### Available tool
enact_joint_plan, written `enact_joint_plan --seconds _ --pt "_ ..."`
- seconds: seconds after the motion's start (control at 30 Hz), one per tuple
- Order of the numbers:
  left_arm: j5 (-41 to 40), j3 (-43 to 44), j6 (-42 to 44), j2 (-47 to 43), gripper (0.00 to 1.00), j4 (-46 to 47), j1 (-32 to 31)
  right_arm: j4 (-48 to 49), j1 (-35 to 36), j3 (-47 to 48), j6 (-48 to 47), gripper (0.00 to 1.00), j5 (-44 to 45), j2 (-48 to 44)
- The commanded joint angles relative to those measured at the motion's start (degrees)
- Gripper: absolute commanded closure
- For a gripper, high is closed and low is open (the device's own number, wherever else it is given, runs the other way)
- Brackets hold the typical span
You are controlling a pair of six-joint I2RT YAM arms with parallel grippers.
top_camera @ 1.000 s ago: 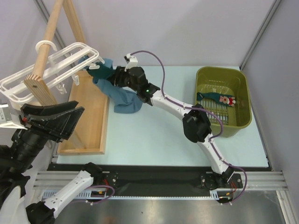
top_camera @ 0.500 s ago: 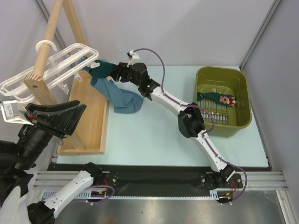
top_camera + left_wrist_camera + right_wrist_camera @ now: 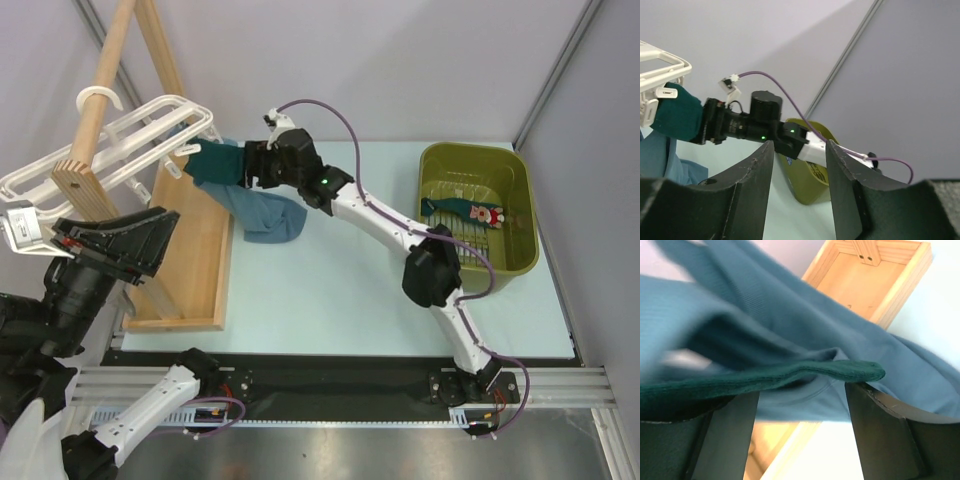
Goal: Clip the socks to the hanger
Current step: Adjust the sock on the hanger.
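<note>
Sock, dark teal-green fabric [image 3: 212, 162], now sits at the corner of the white plastic barred laundry hanger [image 3: 120, 150], with a small white clip [image 3: 664, 93] on its end. Lighter steel-blue sock [image 3: 265, 215] hangs below it. Right gripper [image 3: 243, 166] has pushed in toward that corner and its jaws have spread; the sock lies loose between them. Likely clipped, release underway. Left gripper [image 3: 799, 150] is parted and empty. Motif sock [image 3: 470, 212] waits in the olive plastic bin [image 3: 520, 180].

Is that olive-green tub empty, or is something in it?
Not empty: the olive-green tub holds one dark teal sock with a red-and-white motif.
</note>
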Motion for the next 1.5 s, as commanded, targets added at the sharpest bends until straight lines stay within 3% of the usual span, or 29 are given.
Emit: enact_joint_plan --seconds 0.0,0.23,0.47,0.8,1.03,1.17,1.2,1.33,1.47 --pt "-1.5 0.6 -0.9 0.9 0.49 2.0 -0.2 -3.6 0.0 -4.4 -1.6 0.25 -0.7 -8.7" --pt "-0.5 0.7 -0.9 1.6 0.49 2.7 -0.1 -2.7 -0.2 -20.0 -0.6 0.19 -0.4 -20.4" --pt "-0.5 0.8 -0.7 1.2 0.50 2.9 -0.2 -4.6 -0.4 -28.0 -2.6 0.08 -1.1 -27.0" --pt "-0.3 2.2 0.0 1.4 0.49 2.0 -0.2 -3.9 -0.7 -39.4 -3.3 0.08 1.4 -33.6" --pt "0.1 2.0 -0.1 1.4 0.49 2.6 -0.2 -0.5 -1.0 -44.8 -5.1 0.17 1.2 -37.8" --pt "0.4 2.1 -0.1 1.6 0.49 2.6 -0.2 8.7 1.5 -47.0 -7.4 0.20 -5.0 -40.2" --pt "0.4 1.9 -0.1 1.5 0.49 2.8 -0.2 16.1 2.6 -47.3 -7.2 0.21 -8.5 -40.5" --pt "0.5 1.3 -0.6 1.1 0.49 3.3 -0.2 32.2 4.4 -47.1 0.0 0.37 -14.1 -36.9" --pt "0.6 1.3 -1.0 0.9 0.49 3.3 -0.2 41.2 5.6 -40.0 7.9 0.43 -15.0 -30.0"
